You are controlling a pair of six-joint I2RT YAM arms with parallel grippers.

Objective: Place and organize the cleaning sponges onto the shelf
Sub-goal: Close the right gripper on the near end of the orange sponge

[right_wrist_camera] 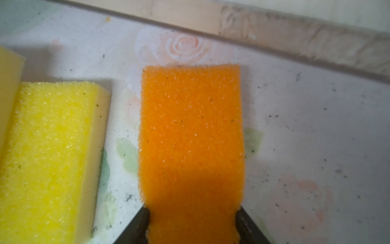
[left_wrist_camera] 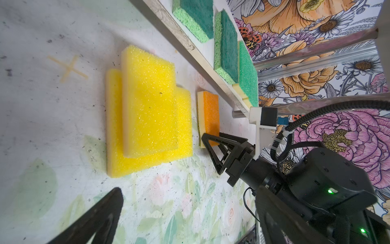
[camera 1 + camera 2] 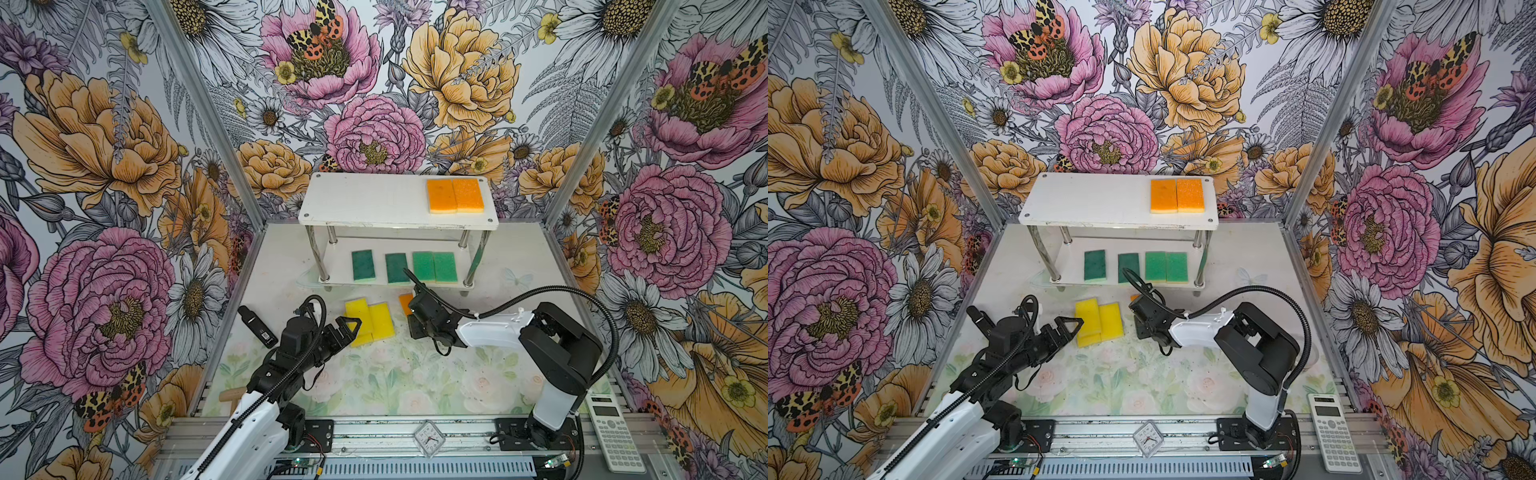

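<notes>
The shelf stands at the back. Two orange sponges lie side by side on its top board, and several green sponges sit in a row on its lower board. On the table in front lies a small pile of yellow sponges. Beside it is one orange sponge. My right gripper is shut on that sponge's near end, pinching its sides in; the sponge still rests on the table. My left gripper hangs open and holds nothing, just left of the yellow pile.
A black remote-like stick lies left of my left arm. A calculator and a small clock sit on the front rail. Flowered walls close in the table on three sides. The shelf's chrome legs stand close behind the loose sponges.
</notes>
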